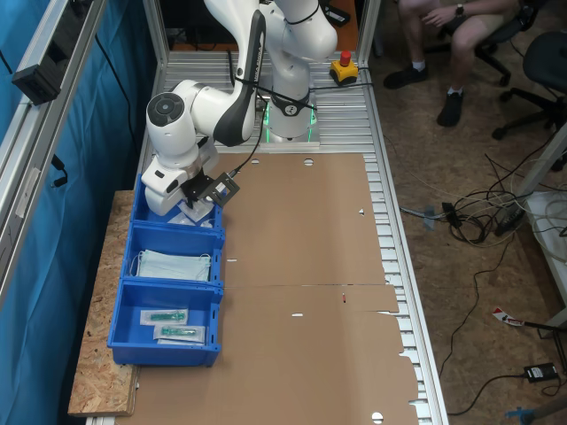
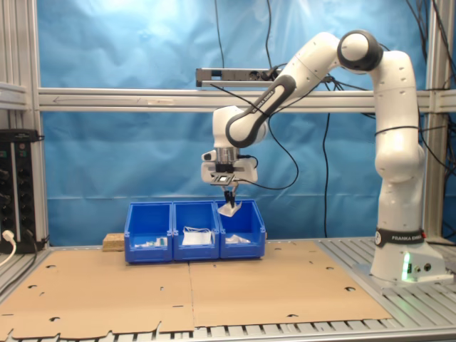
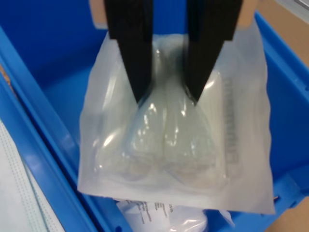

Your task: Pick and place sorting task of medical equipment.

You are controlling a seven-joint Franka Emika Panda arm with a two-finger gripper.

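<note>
On the cardboard-covered table (image 2: 214,299), three blue bins (image 2: 194,231) sit sorted; the gripper (image 3: 166,99) pinches a white packet (image 3: 174,150) above the end bin, seemingly one release from placed.

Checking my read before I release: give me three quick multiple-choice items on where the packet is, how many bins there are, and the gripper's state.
1. Where is the white packet?
A. flat on the cardboard
B. hanging over the end blue bin
C. on the masks

2. How many blue bins are in the row?
A. two
B. three
C. five

3. What is the gripper doing?
A. open, holding nothing
B. shut on the packet
C. gripping a mask

Answers: 1 B, the second exterior view shows the packet hanging over the bin nearest the robot base. 2 B, both exterior views show three. 3 B, the wrist view shows the fingers pinching the packet.
</note>
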